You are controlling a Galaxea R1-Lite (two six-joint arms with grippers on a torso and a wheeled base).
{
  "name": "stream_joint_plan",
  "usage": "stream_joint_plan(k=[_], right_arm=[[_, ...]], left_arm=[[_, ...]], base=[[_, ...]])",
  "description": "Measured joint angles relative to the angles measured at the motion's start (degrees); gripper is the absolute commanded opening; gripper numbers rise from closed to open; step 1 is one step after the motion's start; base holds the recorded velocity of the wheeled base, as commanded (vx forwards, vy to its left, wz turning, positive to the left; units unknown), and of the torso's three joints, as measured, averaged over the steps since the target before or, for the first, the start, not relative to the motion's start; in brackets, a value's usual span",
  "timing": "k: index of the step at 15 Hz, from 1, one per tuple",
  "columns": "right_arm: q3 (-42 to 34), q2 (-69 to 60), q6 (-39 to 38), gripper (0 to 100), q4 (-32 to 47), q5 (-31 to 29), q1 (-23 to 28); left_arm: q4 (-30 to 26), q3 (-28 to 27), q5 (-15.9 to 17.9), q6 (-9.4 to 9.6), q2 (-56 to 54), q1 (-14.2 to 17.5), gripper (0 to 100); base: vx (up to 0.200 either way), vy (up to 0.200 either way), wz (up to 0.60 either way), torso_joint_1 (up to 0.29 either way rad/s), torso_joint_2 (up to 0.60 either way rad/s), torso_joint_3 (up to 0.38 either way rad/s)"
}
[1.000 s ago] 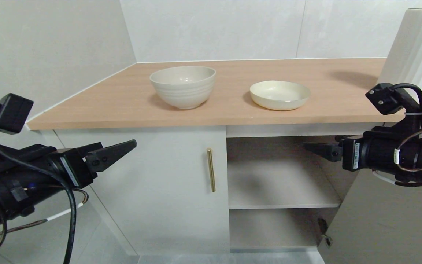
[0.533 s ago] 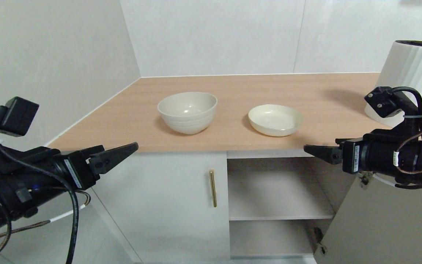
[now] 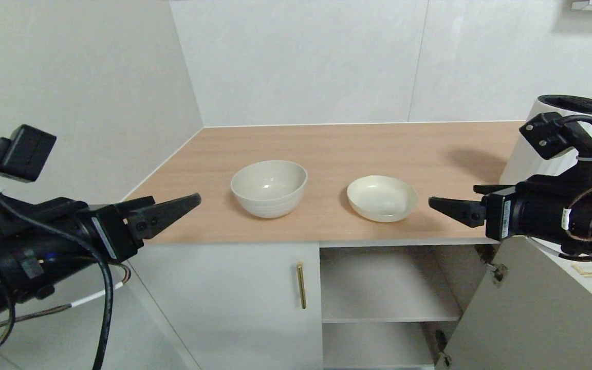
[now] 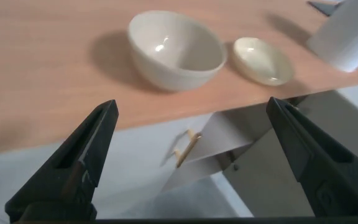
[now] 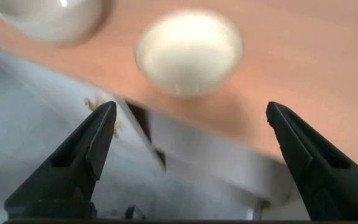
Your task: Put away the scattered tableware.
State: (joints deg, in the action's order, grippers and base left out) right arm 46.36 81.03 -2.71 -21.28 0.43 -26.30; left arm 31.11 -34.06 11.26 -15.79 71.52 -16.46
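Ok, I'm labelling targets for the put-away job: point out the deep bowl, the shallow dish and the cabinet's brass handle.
deep bowl (image 3: 269, 188), head view, inside floor.
shallow dish (image 3: 382, 198), head view, inside floor.
brass handle (image 3: 301, 285), head view, middle of the bar.

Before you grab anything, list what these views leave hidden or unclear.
- Lower shelf: in the head view, cut off by the bottom edge. The open door hides its right end.
- Shut door: in the head view, it hides whatever is behind it.
- White container: in the head view, cut off by the right edge.
- Bowl: in the right wrist view, blurred and cut off by the picture's edge.
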Motion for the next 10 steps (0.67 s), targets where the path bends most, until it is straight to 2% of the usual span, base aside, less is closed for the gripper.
stream_joint_plan(k=[1, 3, 4, 6, 7, 8, 10], right_arm=[[0.8, 0.5, 0.2, 100, -1.2, 0.1, 0.0], [6.2, 2.8, 0.5, 100, -1.0, -0.2, 0.0], [10.1, 3.8, 0.4, 100, 2.2, -1.0, 0.0], [19.4, 6.1, -3.7, 100, 16.9, -3.0, 0.1], [22.1, 7.3, -6.6, 100, 20.0, -3.9, 0.1], [23.7, 8.5, -8.3, 100, 20.3, -5.0, 0.1], [24.4, 9.7, -8.8, 100, 20.6, -8.0, 0.3]], left_arm=[[-1.8, -2.1, 0.1, 0.00, 0.8, 0.0, 100], [-9.0, -10.5, 0.3, -0.02, 3.1, 0.2, 100], [-14.2, -15.5, 0.3, 0.00, 4.2, 0.4, 100], [-29.2, -25.3, 0.2, -0.06, 6.5, 1.0, 100], [-33.0, -28.7, -0.1, -0.06, 7.6, 1.2, 100], [-36.2, -31.6, -1.0, -0.09, 8.9, 1.4, 100], [-41.8, -37.3, -7.1, -1.04, 12.1, 1.5, 100]], base=[[0.000, 0.000, 0.00, 0.017, -0.06, -0.036], [0.000, 0.000, 0.00, 0.000, 0.00, 0.000], [0.000, 0.000, 0.00, 0.000, 0.00, 0.000], [0.000, 0.000, 0.00, 0.000, 0.00, 0.000], [0.000, 0.000, 0.00, 0.000, 0.00, 0.000], [0.000, 0.000, 0.00, 0.000, 0.00, 0.000], [0.000, 0.000, 0.00, 0.000, 0.00, 0.000]])
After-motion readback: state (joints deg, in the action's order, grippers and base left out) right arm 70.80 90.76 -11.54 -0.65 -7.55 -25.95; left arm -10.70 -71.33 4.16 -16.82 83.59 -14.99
